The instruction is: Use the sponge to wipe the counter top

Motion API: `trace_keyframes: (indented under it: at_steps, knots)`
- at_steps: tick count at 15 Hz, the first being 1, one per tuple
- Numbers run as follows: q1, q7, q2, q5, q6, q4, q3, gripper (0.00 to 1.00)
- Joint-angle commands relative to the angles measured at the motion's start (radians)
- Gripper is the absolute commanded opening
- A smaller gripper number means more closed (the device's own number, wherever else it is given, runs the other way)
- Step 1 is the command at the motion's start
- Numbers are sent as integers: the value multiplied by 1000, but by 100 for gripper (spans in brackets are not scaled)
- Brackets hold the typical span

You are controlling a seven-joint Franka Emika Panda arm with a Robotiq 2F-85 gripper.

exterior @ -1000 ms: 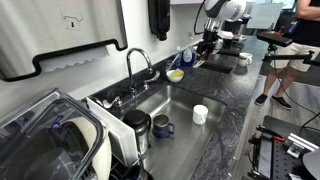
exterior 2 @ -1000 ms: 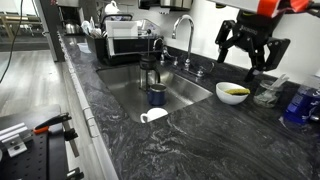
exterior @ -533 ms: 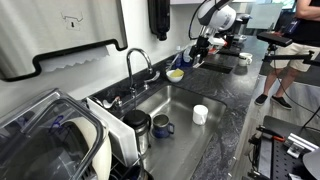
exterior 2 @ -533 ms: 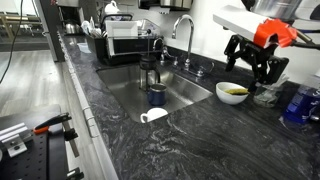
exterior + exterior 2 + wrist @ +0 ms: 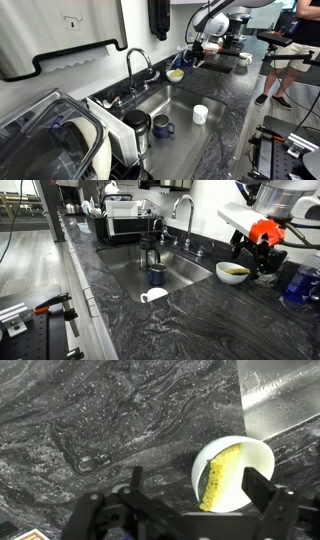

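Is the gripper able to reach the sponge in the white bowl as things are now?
Probably yes: the open gripper hangs above the white bowl, and the sponge lies uncovered inside it.

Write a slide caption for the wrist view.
Open gripper hovers over the yellow sponge lying in a white bowl on the dark counter top.

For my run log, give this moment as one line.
phase: reach | gripper: open, over small white bowl | yellow rectangular sponge: in bowl, ungrasped | black-grey stone counter top: no sponge on it
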State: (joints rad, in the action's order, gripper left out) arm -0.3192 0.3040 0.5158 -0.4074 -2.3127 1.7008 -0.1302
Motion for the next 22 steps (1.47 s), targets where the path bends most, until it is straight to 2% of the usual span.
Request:
trace_keyframes:
  at_steps: [1, 13, 21, 22]
  knots:
    - [-34, -24, 53, -11, 4, -54, 41, 100]
    - [-49, -153, 123, -42, 4, -126, 71, 100]
    - [-45, -151, 145, -41, 7, -131, 92, 98]
    - [-43, -154, 149, -39, -1, -131, 91, 83]
